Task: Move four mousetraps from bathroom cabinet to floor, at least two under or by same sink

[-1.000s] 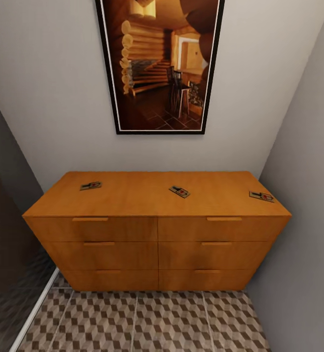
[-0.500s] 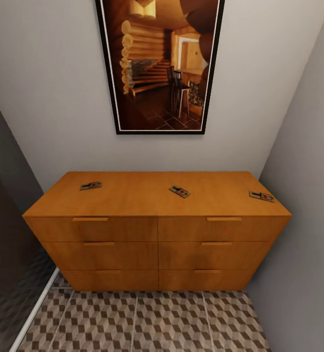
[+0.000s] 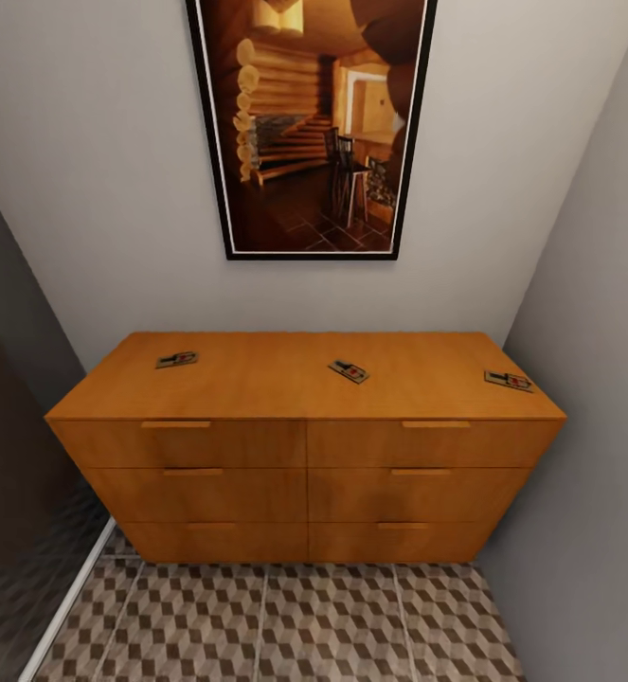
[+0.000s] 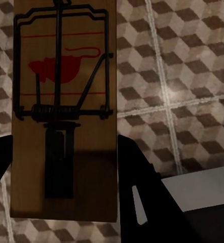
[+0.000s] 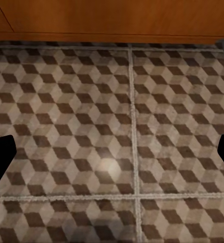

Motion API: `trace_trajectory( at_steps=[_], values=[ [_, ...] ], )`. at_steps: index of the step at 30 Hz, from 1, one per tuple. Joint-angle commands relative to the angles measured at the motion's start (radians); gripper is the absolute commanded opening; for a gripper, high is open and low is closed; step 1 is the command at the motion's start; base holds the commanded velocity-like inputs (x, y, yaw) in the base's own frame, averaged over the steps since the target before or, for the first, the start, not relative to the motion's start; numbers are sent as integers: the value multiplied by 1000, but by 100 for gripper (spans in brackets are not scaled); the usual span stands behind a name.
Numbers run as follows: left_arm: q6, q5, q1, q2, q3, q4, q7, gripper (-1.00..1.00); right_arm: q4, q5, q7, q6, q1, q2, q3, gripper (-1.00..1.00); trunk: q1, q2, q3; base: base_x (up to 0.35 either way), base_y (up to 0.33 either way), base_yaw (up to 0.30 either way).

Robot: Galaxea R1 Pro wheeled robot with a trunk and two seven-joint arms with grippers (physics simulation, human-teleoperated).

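Three mousetraps lie apart on top of the orange-brown cabinet (image 3: 304, 455): one at the left (image 3: 177, 360), one in the middle (image 3: 349, 370) and one near the right end (image 3: 509, 381). In the left wrist view a fourth mousetrap (image 4: 64, 76), a brown board with a dark wire spring and a red mouse mark, sits between the dark fingers of my left gripper (image 4: 64, 167), which is shut on it above the cube-patterned floor (image 4: 193, 61). My right gripper (image 5: 112, 154) is open over the bathroom floor (image 5: 91, 101), with nothing between its fingers and the cabinet's base (image 5: 117, 17) just ahead.
The cabinet fills a narrow alcove, with a grey wall (image 3: 588, 426) on the right and a dark glass panel (image 3: 20, 493) on the left. A framed picture (image 3: 309, 123) hangs above it. Tiled floor (image 3: 285, 625) lies in front. A white ledge (image 4: 203, 190) shows beside the left gripper.
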Motion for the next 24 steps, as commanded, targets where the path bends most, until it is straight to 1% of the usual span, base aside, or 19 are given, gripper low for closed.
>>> trace_trajectory(
  at_steps=[1, 9, 24],
  values=[
    [-4, 0, -1, -1, -9, 3, 5, -100, 1, 6, -9, -1, -1, 0, 2, 100, 0, 0, -1, 0, 0, 85],
    [-4, 0, -1, -1, -9, 3, 5, -100, 1, 6, -7, -1, -1, -3, 3, 100, 0, 0, -4, 0, 0, 107],
    [-4, 0, -1, -1, -9, 3, 5, -100, 1, 7, -5, -2, -1, -7, 4, 100, 0, 0, -5, 0, 0, 10]
  ],
)
